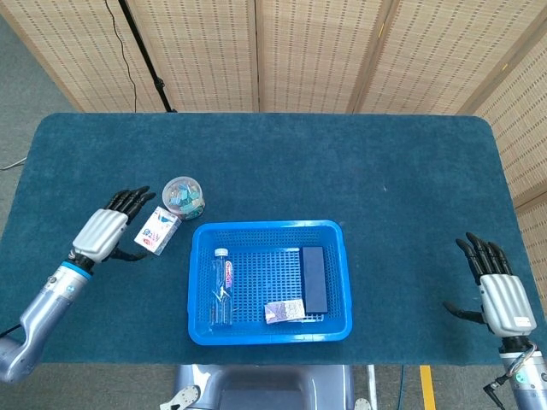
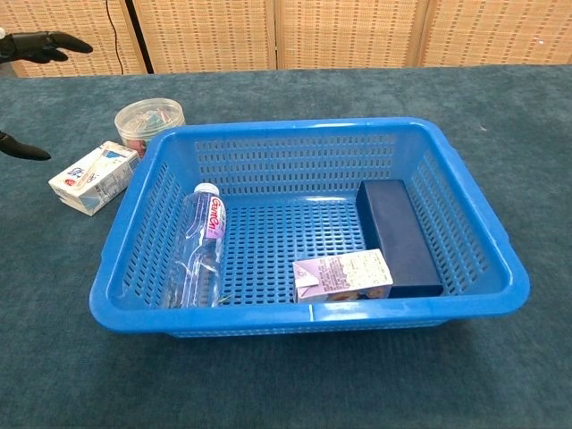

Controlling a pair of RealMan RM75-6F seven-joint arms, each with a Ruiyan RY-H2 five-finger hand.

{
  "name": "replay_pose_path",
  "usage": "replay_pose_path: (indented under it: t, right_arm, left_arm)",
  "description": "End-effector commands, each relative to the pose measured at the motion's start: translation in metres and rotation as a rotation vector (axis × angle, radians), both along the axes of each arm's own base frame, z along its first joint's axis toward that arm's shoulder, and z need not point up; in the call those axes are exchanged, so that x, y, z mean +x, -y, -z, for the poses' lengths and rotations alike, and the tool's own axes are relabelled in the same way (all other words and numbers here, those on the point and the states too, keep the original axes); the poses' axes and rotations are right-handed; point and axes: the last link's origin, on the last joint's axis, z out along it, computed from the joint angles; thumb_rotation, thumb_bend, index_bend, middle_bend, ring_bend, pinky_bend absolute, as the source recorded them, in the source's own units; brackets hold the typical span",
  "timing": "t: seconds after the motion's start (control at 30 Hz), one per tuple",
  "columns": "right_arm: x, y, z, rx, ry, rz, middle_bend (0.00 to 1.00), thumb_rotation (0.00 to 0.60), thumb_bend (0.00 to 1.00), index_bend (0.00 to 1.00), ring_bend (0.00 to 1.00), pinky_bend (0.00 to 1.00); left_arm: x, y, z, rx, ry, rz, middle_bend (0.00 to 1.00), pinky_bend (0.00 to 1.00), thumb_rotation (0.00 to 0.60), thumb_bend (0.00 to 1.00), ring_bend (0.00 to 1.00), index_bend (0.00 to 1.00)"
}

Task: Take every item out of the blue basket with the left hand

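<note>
Blue plastic is walling in everything I am going after next: the basket [image 1: 270,282] is sitting on the teal table [image 1: 359,171] well to the right of my left hand [image 1: 102,233], with three things lying inside it. Nearest me, along the basket's left wall, the water bottle [image 1: 222,286] is lying flat, its long axis running front to back and its cap pointing toward the far rim. To the right of it a small purple-and-white carton [image 1: 285,311] is resting against the near wall, touching the dark box [image 1: 314,278] that is lying lengthwise along the right side.

My left hand is hovering over the table with its fingers [image 1: 132,200] spread and holding nothing; the white carton [image 1: 158,231] is lying just beside them, apparently not touching, though the chest view is showing only my fingertips at its edge. A round tub of small coloured bits [image 1: 183,196] is standing just behind that carton, near the basket's far left corner.

My right hand [image 1: 501,296] is waiting spread and empty, well off past the basket's right side. I am judging that the reach must travel rightward over the left rim, then drop onto the bottle across its length.
</note>
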Motion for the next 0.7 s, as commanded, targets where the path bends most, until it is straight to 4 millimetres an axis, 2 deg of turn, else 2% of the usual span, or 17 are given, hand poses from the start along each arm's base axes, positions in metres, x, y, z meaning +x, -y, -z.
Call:
replay_pose_path:
  t: [0.03, 0.17, 0.37, 0.7]
  right_arm:
    - [0.0, 0.0, -0.003, -0.007, 0.013, 0.0, 0.0, 0.6, 0.0, 0.0, 0.0, 0.0]
    - [-0.002, 0.003, -0.007, -0.014, 0.026, 0.006, 0.0, 0.6, 0.0, 0.0, 0.0, 0.0]
    - [-0.011, 0.008, -0.013, -0.015, 0.042, 0.047, 0.0, 0.6, 0.0, 0.0, 0.0, 0.0]
    - [-0.02, 0.013, -0.022, -0.026, 0.041, 0.091, 0.0, 0.6, 0.0, 0.0, 0.0, 0.0]
  left_arm:
    - [0.038, 0.025, -0.009, -0.063, 0.053, 0.135, 0.0, 0.0, 0.6, 0.0, 0.0, 0.0]
    - [0.078, 0.046, -0.006, -0.172, 0.037, 0.234, 0.0, 0.0, 0.6, 0.0, 0.0, 0.0]
    - [0.128, 0.05, 0.009, -0.25, -0.001, 0.29, 0.0, 0.0, 0.6, 0.0, 0.0, 0.0]
    - [0.167, 0.05, 0.057, -0.401, -0.06, 0.295, 0.0, 0.0, 0.6, 0.0, 0.0, 0.0]
